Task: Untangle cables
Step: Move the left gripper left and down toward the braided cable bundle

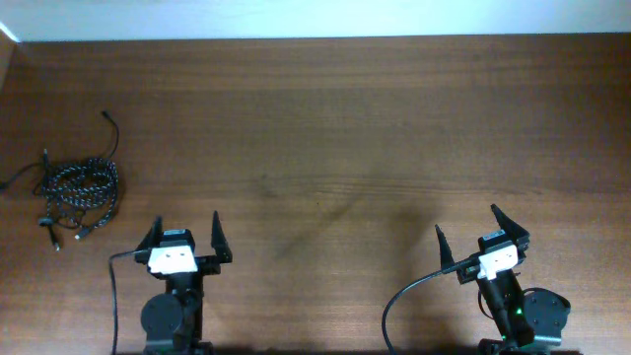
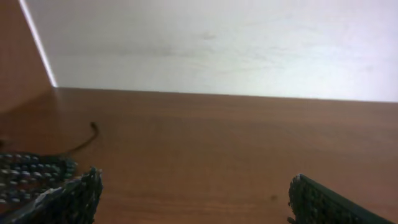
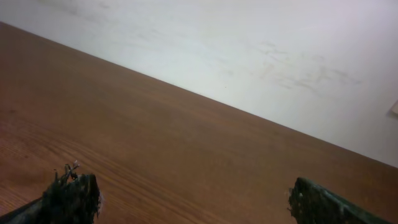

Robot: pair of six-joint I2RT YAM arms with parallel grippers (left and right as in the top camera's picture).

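Observation:
The cables (image 1: 81, 187) lie in a tangled heap at the table's far left: a braided black-and-white speckled cord coiled up, with a thin plain black cord (image 1: 110, 133) running out of it toward the back. In the left wrist view the speckled coil (image 2: 28, 177) shows at the lower left, and the thin black end (image 2: 87, 138) trails behind it. My left gripper (image 1: 185, 232) stands open near the front edge, to the right of the heap and apart from it. Far to the right, my right gripper (image 1: 468, 227) is open too, with nothing between its fingers.
Bare brown wood table (image 1: 335, 138) spreads between and behind the arms. A white wall (image 2: 236, 43) borders the far edge. Thin black leads (image 1: 110, 296) run from both grippers toward the front.

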